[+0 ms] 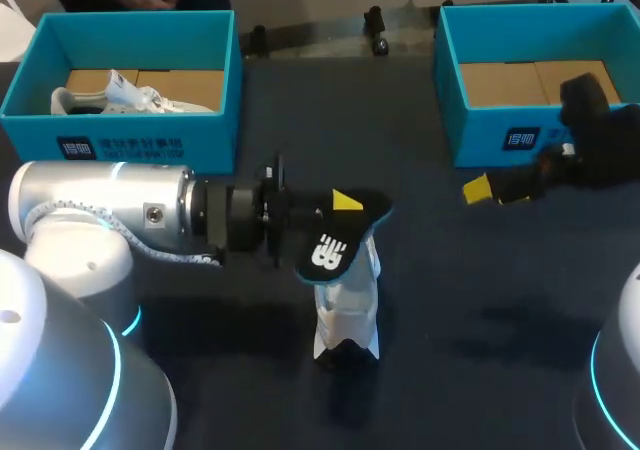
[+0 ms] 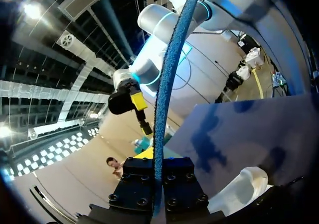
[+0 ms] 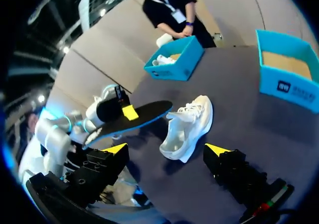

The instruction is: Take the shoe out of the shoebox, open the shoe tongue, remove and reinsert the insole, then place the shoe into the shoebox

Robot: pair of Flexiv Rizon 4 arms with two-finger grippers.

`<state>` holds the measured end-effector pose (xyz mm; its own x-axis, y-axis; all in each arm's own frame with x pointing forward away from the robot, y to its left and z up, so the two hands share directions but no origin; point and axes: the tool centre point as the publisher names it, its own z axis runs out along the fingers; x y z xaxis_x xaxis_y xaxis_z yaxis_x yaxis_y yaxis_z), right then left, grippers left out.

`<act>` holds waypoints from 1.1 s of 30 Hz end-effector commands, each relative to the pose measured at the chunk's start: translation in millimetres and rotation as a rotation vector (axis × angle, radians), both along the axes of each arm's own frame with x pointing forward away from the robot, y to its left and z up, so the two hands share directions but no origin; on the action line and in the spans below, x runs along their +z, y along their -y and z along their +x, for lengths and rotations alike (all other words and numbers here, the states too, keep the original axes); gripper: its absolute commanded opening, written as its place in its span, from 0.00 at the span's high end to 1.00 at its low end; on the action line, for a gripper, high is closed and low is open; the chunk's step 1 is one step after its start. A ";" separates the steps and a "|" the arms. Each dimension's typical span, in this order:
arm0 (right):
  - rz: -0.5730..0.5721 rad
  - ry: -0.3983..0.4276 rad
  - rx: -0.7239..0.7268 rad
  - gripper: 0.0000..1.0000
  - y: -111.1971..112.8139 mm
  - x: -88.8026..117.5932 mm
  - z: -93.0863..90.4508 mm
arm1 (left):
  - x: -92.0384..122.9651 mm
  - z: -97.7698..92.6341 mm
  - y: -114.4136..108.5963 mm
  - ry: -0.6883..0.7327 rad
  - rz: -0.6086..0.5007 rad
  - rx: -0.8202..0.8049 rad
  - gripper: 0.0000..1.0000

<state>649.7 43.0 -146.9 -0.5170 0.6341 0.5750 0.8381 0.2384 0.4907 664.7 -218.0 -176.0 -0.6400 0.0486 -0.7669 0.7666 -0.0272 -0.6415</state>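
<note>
Head view: shoe midtable, insole aloft.

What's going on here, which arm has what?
The left gripper is shut on the black insole, holding it in the air just above the white shoe, which sits on the table between two blue shoeboxes. The right gripper is open and empty, near the right shoebox. So the insole is out and not yet back in. A second white shoe lies in the left shoebox.
</note>
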 end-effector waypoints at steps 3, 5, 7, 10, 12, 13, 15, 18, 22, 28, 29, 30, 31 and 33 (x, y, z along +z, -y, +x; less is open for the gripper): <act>-0.030 0.016 0.012 0.00 -2.4 5.6 -0.9 | 5.6 -11.9 -12.3 -0.031 -0.014 0.016 1.00; -0.030 0.016 0.012 0.00 -2.4 5.6 -0.9 | 7.5 -15.7 -13.9 -0.057 -0.018 0.014 1.00; -0.030 0.016 0.012 0.00 -2.4 5.6 -0.9 | 9.6 -19.2 -15.0 -0.080 -0.021 0.016 1.00; -0.030 0.016 0.012 0.00 -2.4 5.6 -0.9 | 11.0 -23.2 -16.8 -0.121 -0.028 0.004 1.00; -0.070 0.093 0.024 0.00 -2.2 4.2 -0.4 | 11.0 -25.2 -18.8 -0.143 -0.030 -0.003 1.00; -0.109 0.104 0.065 0.00 -4.2 4.5 0.5 | 11.1 -25.7 -20.3 -0.157 -0.031 -0.008 1.00; -0.144 0.169 0.110 0.00 -6.8 2.3 2.7 | 10.5 -27.2 -23.2 -0.180 -0.033 -0.010 1.00; -0.182 0.253 0.178 0.00 -9.1 -0.4 4.4 | 9.9 -32.3 -26.5 -0.197 -0.030 -0.015 1.00; -0.226 0.353 0.299 0.00 -18.2 -6.0 5.2 | 9.2 -40.1 -29.5 -0.216 -0.028 -0.027 1.00; -0.251 0.333 0.289 0.00 -20.5 -10.9 4.1 | 8.1 -44.3 -31.0 -0.215 -0.032 -0.048 1.00; -0.251 0.333 0.289 0.00 -20.5 -10.9 4.1 | 8.1 -44.3 -31.0 -0.215 -0.032 -0.048 1.00; -0.251 0.333 0.289 0.00 -20.5 -10.9 4.1 | 8.1 -44.3 -31.0 -0.215 -0.032 -0.048 1.00; -0.251 0.333 0.289 0.00 -20.5 -10.9 4.1 | 8.1 -44.3 -31.0 -0.215 -0.032 -0.048 1.00; -0.251 0.333 0.289 0.00 -20.5 -10.9 4.1 | 8.1 -44.3 -31.0 -0.215 -0.032 -0.048 1.00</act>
